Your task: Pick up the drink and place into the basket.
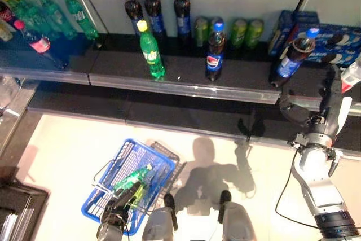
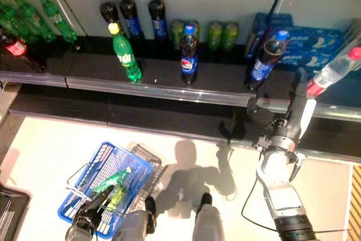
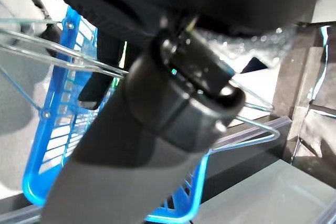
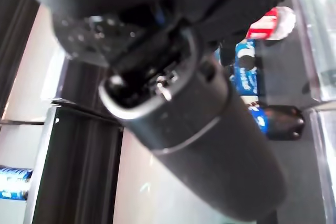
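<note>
A dark cola bottle with a blue label point(image 1: 290, 60) stands on the black shelf point(image 1: 186, 86) at the right; it also shows in the right wrist view point(image 4: 262, 119). My right hand point(image 1: 321, 103) is raised at the shelf edge, just right of and below that bottle, fingers straight and holding nothing. My left hand point(image 1: 113, 215) is low at the left, shut on the wire handles point(image 3: 52, 56) of the blue basket point(image 1: 113, 167), which hangs above the floor. A green bottle point(image 1: 131, 179) lies in the basket.
On the shelf stand a green bottle point(image 1: 151, 49), another cola bottle point(image 1: 215, 52), more cola bottles point(image 1: 155, 7), green cans point(image 1: 240, 32), blue boxes point(image 1: 333, 38) and a red-labelled clear bottle point(image 1: 352, 74). Green bottles point(image 1: 51, 9) stand far left.
</note>
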Motion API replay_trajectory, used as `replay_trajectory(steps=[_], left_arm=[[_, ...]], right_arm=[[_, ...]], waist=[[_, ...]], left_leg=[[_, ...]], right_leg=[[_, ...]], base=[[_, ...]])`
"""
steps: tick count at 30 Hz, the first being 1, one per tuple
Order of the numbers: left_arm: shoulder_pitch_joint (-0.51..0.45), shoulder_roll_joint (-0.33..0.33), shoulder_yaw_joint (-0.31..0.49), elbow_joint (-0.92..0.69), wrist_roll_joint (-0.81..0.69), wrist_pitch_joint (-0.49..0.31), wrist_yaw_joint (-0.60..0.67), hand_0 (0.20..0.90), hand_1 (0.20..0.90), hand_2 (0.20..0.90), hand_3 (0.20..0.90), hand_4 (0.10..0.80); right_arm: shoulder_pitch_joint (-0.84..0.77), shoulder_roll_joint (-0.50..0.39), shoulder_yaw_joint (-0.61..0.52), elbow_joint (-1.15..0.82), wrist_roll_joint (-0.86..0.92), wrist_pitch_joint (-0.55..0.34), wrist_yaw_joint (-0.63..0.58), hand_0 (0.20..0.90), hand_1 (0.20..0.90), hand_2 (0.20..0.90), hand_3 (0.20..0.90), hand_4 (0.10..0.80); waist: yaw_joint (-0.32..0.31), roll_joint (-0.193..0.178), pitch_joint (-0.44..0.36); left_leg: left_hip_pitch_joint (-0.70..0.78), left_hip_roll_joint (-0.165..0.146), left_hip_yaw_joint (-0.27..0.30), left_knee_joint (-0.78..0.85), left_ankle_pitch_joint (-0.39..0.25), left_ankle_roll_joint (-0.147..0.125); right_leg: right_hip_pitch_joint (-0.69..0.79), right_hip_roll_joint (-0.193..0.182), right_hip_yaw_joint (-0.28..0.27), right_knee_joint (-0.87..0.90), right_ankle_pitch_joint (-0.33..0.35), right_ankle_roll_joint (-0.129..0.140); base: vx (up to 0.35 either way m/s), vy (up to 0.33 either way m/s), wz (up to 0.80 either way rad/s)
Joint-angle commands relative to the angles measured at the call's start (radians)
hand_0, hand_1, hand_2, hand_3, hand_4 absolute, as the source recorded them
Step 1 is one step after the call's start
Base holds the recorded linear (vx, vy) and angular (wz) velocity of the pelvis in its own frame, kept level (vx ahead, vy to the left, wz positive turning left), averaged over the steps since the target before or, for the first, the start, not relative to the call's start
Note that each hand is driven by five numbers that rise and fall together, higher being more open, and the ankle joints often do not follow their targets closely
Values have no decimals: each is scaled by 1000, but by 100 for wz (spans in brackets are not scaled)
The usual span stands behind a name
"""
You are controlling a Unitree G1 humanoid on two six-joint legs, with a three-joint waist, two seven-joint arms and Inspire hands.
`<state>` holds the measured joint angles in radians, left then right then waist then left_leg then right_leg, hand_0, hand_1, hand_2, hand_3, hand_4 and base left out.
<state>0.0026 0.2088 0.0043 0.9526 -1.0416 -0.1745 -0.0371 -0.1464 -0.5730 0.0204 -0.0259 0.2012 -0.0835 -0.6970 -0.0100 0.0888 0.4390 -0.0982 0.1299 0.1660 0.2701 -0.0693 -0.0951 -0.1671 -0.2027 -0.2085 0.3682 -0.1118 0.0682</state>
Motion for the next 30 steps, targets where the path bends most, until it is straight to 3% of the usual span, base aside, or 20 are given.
replay_trajectory(steps=[1, 9, 15, 30], left_arm=[[91, -1, -87, -107, -15, -40, -84, 300, 300, 300, 200, 100], [30, 0, -150, -158, -80, -62, -122, 300, 300, 300, 200, 100], [3, 12, -177, -198, -119, -71, -131, 300, 300, 300, 200, 100], [3, 37, -176, -228, -124, -46, -117, 300, 300, 300, 200, 100]], right_arm=[[-174, -14, -1, -77, 13, -56, -80, 900, 900, 900, 900, 800], [-465, -58, 45, 11, 103, -20, -113, 900, 900, 900, 900, 800], [-608, -89, 62, 47, 111, -31, -136, 900, 900, 900, 900, 800], [-753, -151, 40, 96, 143, 47, -227, 900, 900, 900, 900, 800]], waist=[[14, 9, -16], [24, 57, 78], [43, 69, 81], [62, 74, 81]], left_leg=[[-104, 3, -60, 112, 100, -2], [-198, -4, -77, 144, 180, -8], [-260, -10, -84, 142, 198, -5], [-309, -8, -87, 126, 201, 0]], right_leg=[[-9, -7, -21, 30, 16, -41], [-86, -12, 4, 53, 23, -55], [-150, -13, 10, 55, 31, -56], [-203, -5, 21, 44, 35, -60]], base=[[-127, 77, -2], [-66, 33, -5], [-16, -12, -6], [17, -18, -2]])
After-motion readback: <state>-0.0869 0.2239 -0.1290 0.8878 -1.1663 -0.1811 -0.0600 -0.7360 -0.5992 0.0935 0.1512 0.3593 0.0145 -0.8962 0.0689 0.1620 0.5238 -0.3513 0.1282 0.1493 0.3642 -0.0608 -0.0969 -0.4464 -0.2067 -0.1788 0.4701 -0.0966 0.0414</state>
